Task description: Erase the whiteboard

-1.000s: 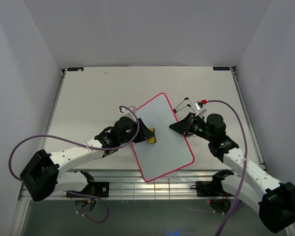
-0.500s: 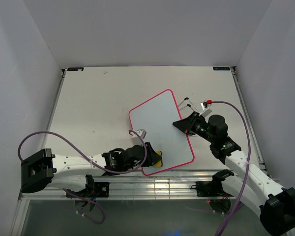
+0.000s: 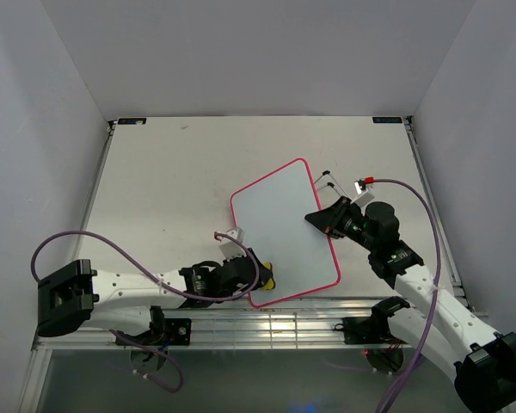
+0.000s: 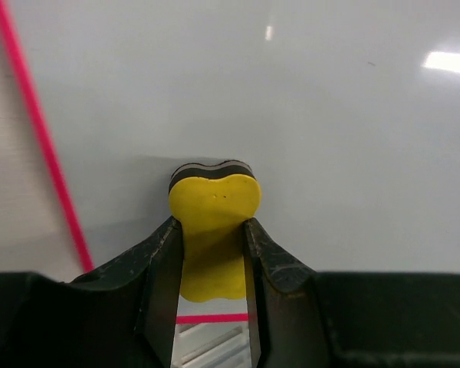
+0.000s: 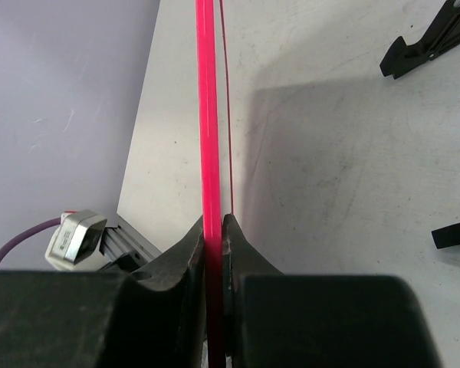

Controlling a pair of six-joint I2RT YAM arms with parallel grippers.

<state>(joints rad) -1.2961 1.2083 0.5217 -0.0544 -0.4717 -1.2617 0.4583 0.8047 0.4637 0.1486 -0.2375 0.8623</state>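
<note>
Glossy white rectangular whiteboard [image 3: 284,228], rounded corners, thin pink-red frame: held skewed and tilted up off white tabletop [image 3: 172,172], right of centre, near front edge. Small yellow sponge [image 4: 213,201] pressed on board surface at near-left corner, clamped in left tool [image 4: 211,234]. Right tool [image 5: 215,230] pinched narrow on frame at board's right edge.

Overhead view is bright and evenly lit from above, with no burnt-out areas and only faint, soft shadows on the desk [image 3: 172,172] under the arms. Left wrist view shows two glare patches on the glossy whiteboard [image 4: 330,115], top centre and right edge, and a dim shadow around the yellow sponge [image 4: 213,207]; the left fingers [image 4: 157,264] are dark and soft. Right wrist view shows a broad, soft-edged shadow on the desk right of the whiteboard's frame, with the right fingers [image 5: 188,261] near-black and out of focus.
</note>
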